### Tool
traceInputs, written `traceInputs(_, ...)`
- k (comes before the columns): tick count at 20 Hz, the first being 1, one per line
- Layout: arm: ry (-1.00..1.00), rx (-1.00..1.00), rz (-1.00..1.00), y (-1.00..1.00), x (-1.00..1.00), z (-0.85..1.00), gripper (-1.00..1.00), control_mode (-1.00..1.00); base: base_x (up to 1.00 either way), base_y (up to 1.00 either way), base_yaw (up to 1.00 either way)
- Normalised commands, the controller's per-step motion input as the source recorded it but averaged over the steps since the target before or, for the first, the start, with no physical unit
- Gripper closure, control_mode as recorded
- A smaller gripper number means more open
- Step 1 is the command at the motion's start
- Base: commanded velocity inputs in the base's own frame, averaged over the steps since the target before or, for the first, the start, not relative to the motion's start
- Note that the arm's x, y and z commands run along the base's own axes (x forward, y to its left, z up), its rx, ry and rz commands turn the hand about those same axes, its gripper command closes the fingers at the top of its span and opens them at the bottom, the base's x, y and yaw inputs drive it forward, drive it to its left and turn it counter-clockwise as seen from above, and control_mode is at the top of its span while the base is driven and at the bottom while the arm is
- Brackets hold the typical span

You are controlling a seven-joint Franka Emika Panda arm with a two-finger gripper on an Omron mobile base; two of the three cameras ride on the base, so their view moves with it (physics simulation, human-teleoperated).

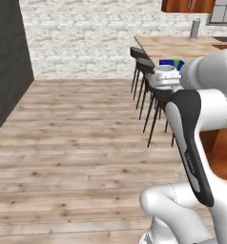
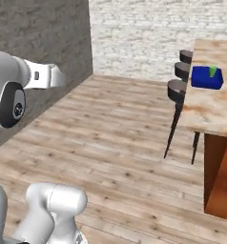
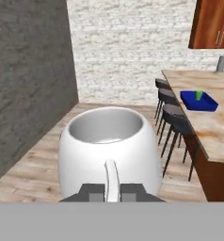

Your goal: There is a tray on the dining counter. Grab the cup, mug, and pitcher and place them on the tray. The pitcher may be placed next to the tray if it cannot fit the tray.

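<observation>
My gripper [image 3: 112,192] is shut on the handle of the white mug [image 3: 109,146], which hangs upright and empty in the air over the wooden floor. In the left base view the mug [image 1: 165,75] shows beside the arm's wrist. Ahead on the right, the blue tray [image 3: 203,107] lies on the dining counter [image 3: 217,136], and the green cup [image 3: 199,94] stands upright on it. The tray [image 2: 203,80] and cup [image 2: 212,71] also show in the right base view, near the counter's [image 2: 215,107] stool-side edge. The pitcher is out of view.
A row of dark bar stools [image 3: 172,117] lines the counter's left side. A dark grey wall [image 3: 29,84] runs along the left and a white brick wall [image 3: 128,47] closes the far end. A grey cylinder [image 3: 221,62] stands far back on the counter.
</observation>
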Motion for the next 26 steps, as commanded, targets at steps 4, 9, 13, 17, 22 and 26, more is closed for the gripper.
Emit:
traceInputs(4, 0.00, 0.00, 0.00, 0.00, 0.00, 0.00, 1.00, 1.00, 0.55, 0.57, -0.72)
traceInputs(9, 0.00, 0.00, 0.00, 0.00, 0.00, 0.00, 1.00, 1.00, 0.52, 0.55, -0.74)
traceInputs(13, 0.00, 0.00, 0.00, 0.00, 0.00, 0.00, 1.00, 1.00, 0.53, 0.55, -0.73)
traceInputs(17, 0.00, 0.00, 0.00, 0.00, 0.00, 0.00, 1.00, 1.00, 0.52, 0.58, -0.70)
traceInputs(22, 0.00, 0.00, 0.00, 0.00, 0.00, 0.00, 1.00, 1.00, 0.47, 0.64, -0.69)
traceInputs(26, 0.00, 0.00, 0.00, 0.00, 0.00, 0.00, 1.00, 1.00, 0.40, 0.64, -0.67)
